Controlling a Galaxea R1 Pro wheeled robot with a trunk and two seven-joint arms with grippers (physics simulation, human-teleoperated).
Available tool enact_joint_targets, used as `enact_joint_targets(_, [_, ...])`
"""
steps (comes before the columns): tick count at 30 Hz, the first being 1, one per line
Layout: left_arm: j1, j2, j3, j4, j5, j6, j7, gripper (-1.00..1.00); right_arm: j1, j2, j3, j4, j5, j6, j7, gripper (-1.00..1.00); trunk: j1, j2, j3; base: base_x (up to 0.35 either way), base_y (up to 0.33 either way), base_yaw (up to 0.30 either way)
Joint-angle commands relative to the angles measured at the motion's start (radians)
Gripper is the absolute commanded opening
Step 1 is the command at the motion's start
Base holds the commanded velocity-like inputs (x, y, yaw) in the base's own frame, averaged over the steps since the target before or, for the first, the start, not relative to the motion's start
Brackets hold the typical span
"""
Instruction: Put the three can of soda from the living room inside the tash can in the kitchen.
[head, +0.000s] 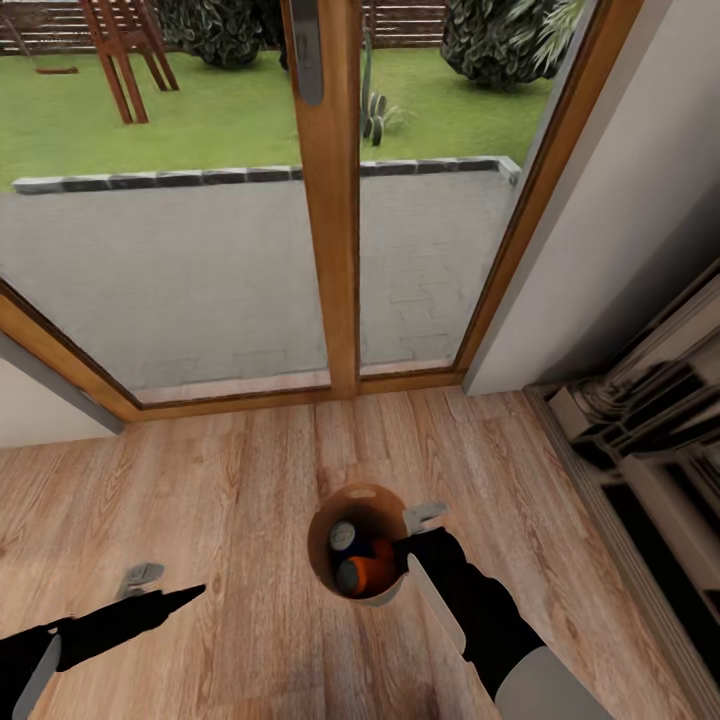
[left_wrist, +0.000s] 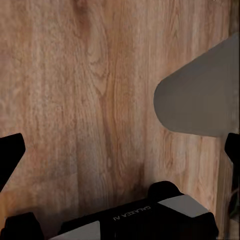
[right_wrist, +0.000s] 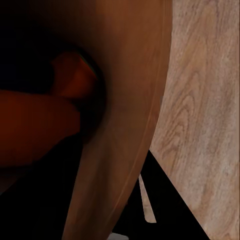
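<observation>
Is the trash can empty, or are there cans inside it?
Not empty. In the head view the trash can holds a dark blue can and an orange can; a third cannot be told.

Head view: high, angled forward and down; takes in the wood floor (head: 230, 480), the bin (head: 352, 588) below centre, and the glass doors (head: 330, 200) with garden beyond.

Left wrist view: close above bare floor (left_wrist: 75, 100), facing down along its fingers.

Right wrist view: very close to the bin's brown inner wall (right_wrist: 130, 100), looking into it, floor (right_wrist: 205, 100) alongside.

Shared: the floor in all three; the bin in head and right wrist views.
</observation>
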Motion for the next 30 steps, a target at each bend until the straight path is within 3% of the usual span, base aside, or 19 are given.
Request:
enact_joint_targets(1, [0.000, 0.003, 0.001, 0.009, -0.001, -0.008, -0.064, 1.00, 0.000, 0.000, 0.000, -0.001, -0.011, -0.004, 0.013, -1.00, 0.000, 0.000, 0.000, 0.000, 0.000, 0.000])
enact_joint_targets(3, [0.000, 0.017, 0.002, 0.019, -0.002, -0.016, -0.154, 1.00, 0.000, -0.001, -0.002, -0.001, -0.011, -0.005, 0.026, -1.00, 0.000, 0.000, 0.000, 0.000, 0.000, 0.000])
enact_joint_targets(7, [0.000, 0.029, 0.003, 0.024, -0.001, -0.032, -0.202, 1.00, 0.000, -0.001, -0.003, -0.001, -0.011, -0.005, 0.033, -1.00, 0.000, 0.000, 0.000, 0.000, 0.000, 0.000])
enact_joint_targets(16, [0.000, 0.035, 0.004, 0.018, 0.003, -0.048, -0.235, 1.00, 0.000, -0.001, -0.001, -0.005, -0.010, -0.009, 0.037, -1.00, 0.000, 0.000, 0.000, 0.000, 0.000, 0.000])
enact_joint_targets(30, [0.000, 0.035, 0.003, 0.012, 0.004, -0.048, -0.309, 1.00, 0.000, -0.003, 0.000, -0.089, -0.007, -0.013, 0.037, -1.00, 0.000, 0.000, 0.000, 0.000, 0.000, 0.000])
